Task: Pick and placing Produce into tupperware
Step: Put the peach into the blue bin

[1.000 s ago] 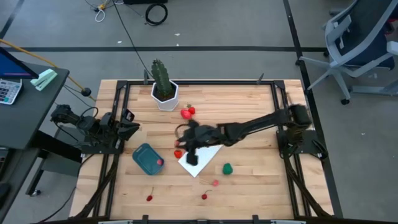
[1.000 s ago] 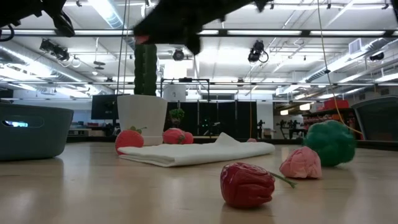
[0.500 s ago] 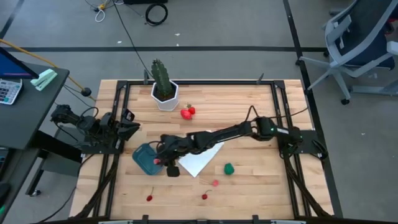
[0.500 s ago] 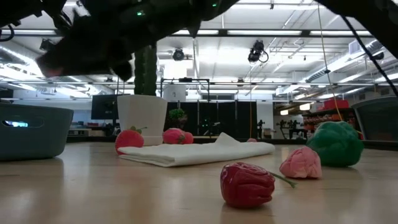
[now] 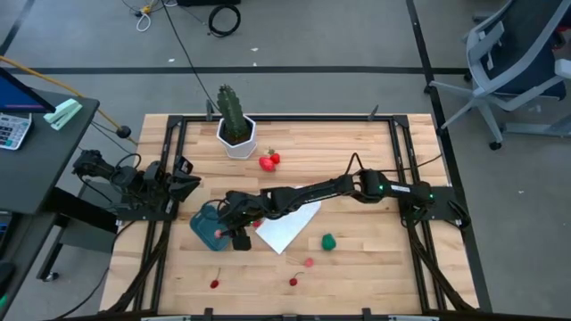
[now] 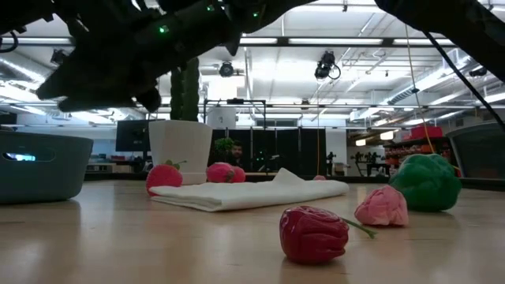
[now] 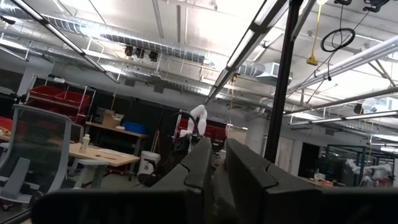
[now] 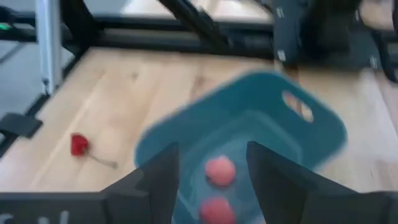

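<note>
The teal tupperware (image 5: 211,227) is sitting lower left of centre, holding two red-pink pieces (image 8: 219,170). Strawberries (image 5: 268,160) are lying upper centre; a green piece (image 5: 327,241) and cherries (image 5: 293,281) are lying below.

I am working at a pale wooden tabletop (image 5: 357,267) framed by black rails, standing on a grey floor (image 5: 339,36) crossed by dark seams. A blue-grey office chair (image 5: 517,62) is sitting off one far corner. A dark side desk (image 5: 36,152) is carrying a calculator (image 5: 13,129) on the other side, and a black cable coil (image 5: 224,17) is lying on the floor beyond. Looking level across the room, long ceiling lights (image 6: 347,39) are glowing under exposed pipes and ducts (image 7: 93,31). Red bins (image 7: 59,99) on shelving, another worktable (image 7: 99,155) and a second chair (image 7: 31,155) are standing farther back.
</note>
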